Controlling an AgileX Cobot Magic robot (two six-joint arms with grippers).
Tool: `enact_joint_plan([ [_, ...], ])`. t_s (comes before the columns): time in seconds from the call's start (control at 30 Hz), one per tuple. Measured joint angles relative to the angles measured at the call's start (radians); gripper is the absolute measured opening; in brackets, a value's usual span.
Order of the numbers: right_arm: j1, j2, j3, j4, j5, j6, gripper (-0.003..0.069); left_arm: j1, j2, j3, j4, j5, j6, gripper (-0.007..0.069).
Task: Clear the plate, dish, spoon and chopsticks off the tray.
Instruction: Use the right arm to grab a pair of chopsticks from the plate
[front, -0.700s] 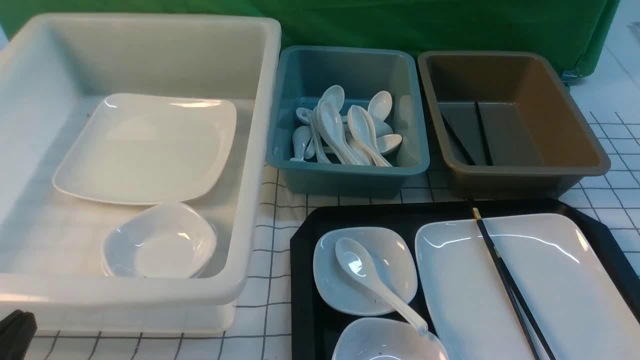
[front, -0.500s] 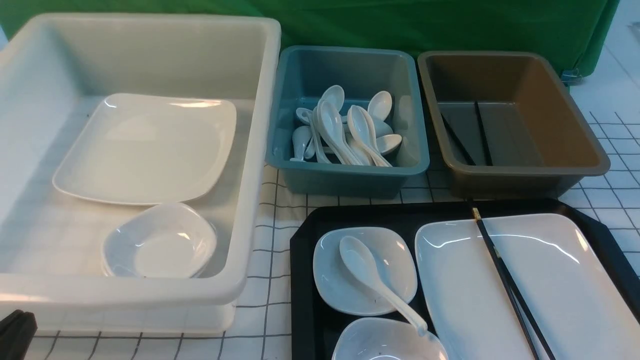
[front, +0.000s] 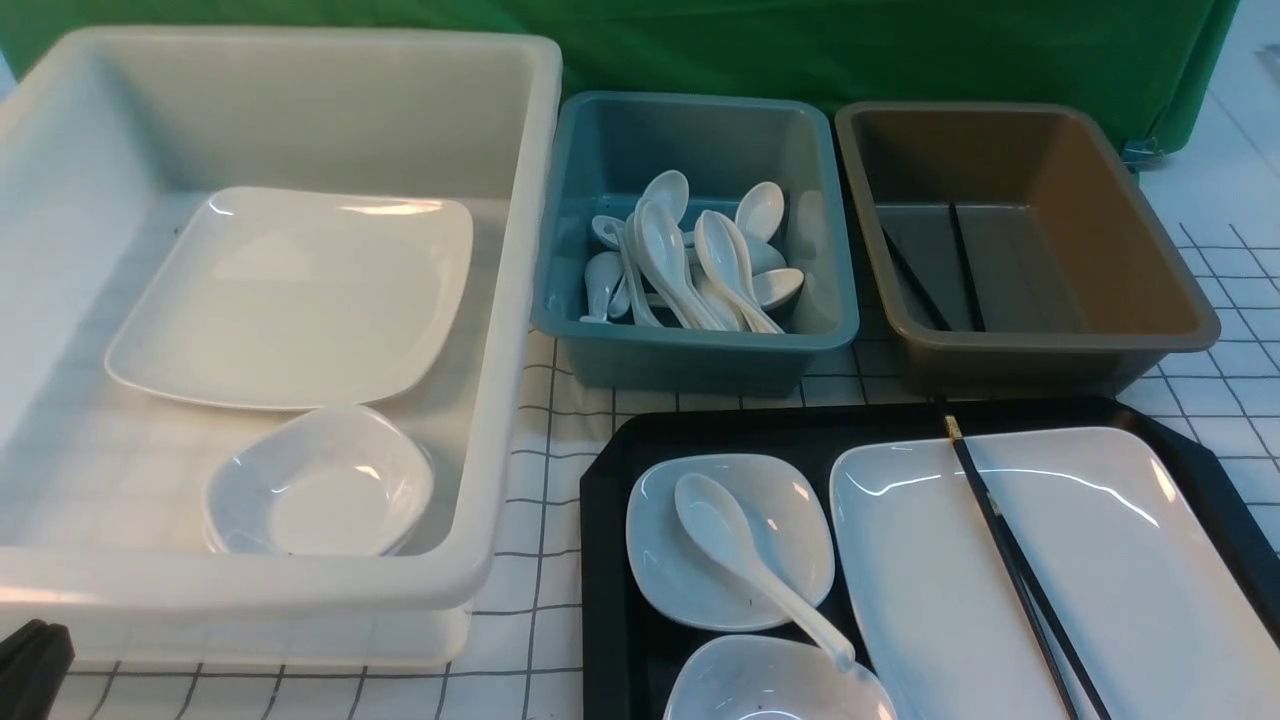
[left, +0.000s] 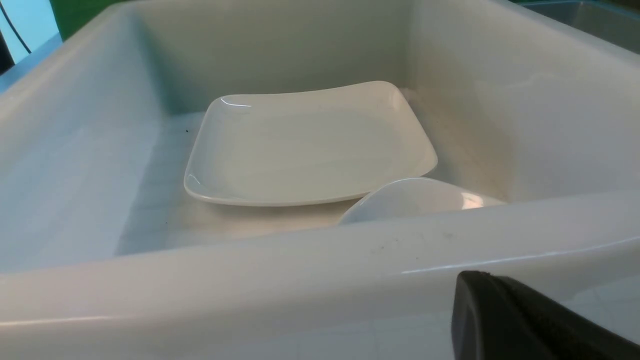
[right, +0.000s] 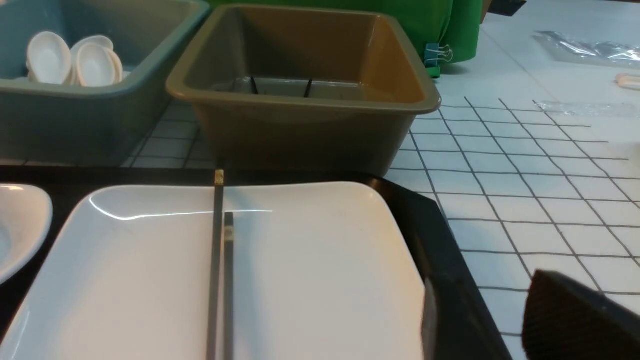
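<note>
The black tray (front: 720, 425) lies at the front right. On it the large white plate (front: 1130, 580) carries the black chopsticks (front: 1010, 550) lengthwise. Left of the plate, a small white dish (front: 790, 540) holds the white spoon (front: 740, 560), whose handle reaches the rim of a second small dish (front: 760, 685). My left gripper (front: 30, 665) sits shut and empty at the front left, outside the white tub's near wall. My right gripper (right: 480, 320), out of the front view, stands open over the tray's right rim (right: 450, 270) beside the plate (right: 320, 280), nothing between its fingers.
A big white tub (front: 500, 300) at the left holds a twin plate (front: 290, 300) and stacked small dishes (front: 320, 485). Behind the tray stand a blue bin (front: 700, 350) with several spoons and a brown bin (front: 1050, 355) with chopsticks (front: 965, 265). A green cloth hangs behind.
The spoon's bowl has shifted very slightly on its dish. Nothing else has visibly moved.
</note>
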Motion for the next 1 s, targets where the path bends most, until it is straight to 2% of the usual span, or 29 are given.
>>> enact_joint_plan([
  [0.2, 0.000, 0.000, 0.000, 0.000, 0.000, 0.000, 0.0240, 0.000, 0.000, 0.000, -0.001, -0.015, 0.000, 0.0004],
  [0.27, 0.000, 0.000, 0.000, 0.000, 0.000, 0.000, 0.0240, 0.000, 0.000, 0.000, -0.059, -0.064, -0.007, 0.0004],
  [0.33, 0.000, 0.000, 0.000, 0.015, -0.009, 0.028, 0.0240, 0.000, 0.000, 0.000, -0.193, -0.153, -0.078, 0.0004],
  [0.37, 0.000, 0.000, 0.000, 0.020, -0.012, 0.028, 0.0240, 0.000, 0.000, 0.000, -0.208, -0.153, -0.078, 0.0004],
  [0.43, 0.008, 0.000, 0.002, 0.108, -0.094, 0.177, 0.0240, 0.000, 0.000, 0.000, -0.374, -0.250, -0.172, 0.0004],
  [0.53, 0.011, 0.000, 0.003, 0.217, -0.241, 0.431, 0.0240, 0.000, 0.000, 0.000, -0.458, -0.358, -0.216, 0.0004],
  [0.6, 0.012, 0.000, 0.003, 0.241, -0.310, 0.559, 0.0240, 0.000, 0.000, 0.000, -0.471, -0.403, -0.223, 0.0004],
  [0.7, 0.012, 0.000, 0.003, 0.250, -0.363, 0.618, 0.0240, 0.000, 0.000, 0.000, -0.476, -0.456, -0.233, 0.0004],
  [0.8, 0.014, 0.000, 0.003, 0.254, -0.405, 0.624, 0.0240, 0.000, 0.000, 0.000, -0.476, -0.603, -0.275, 0.0004],
  [0.87, 0.014, 0.000, 0.005, 0.256, -0.489, 0.632, 0.0240, 0.000, 0.000, -0.004, -0.443, -0.792, -0.363, 0.0004],
  [1.0, 0.021, 0.000, -0.003, 0.236, -0.610, 0.677, 0.0240, 0.000, -0.001, -0.097, -0.391, -0.794, -0.398, 0.0004],
])
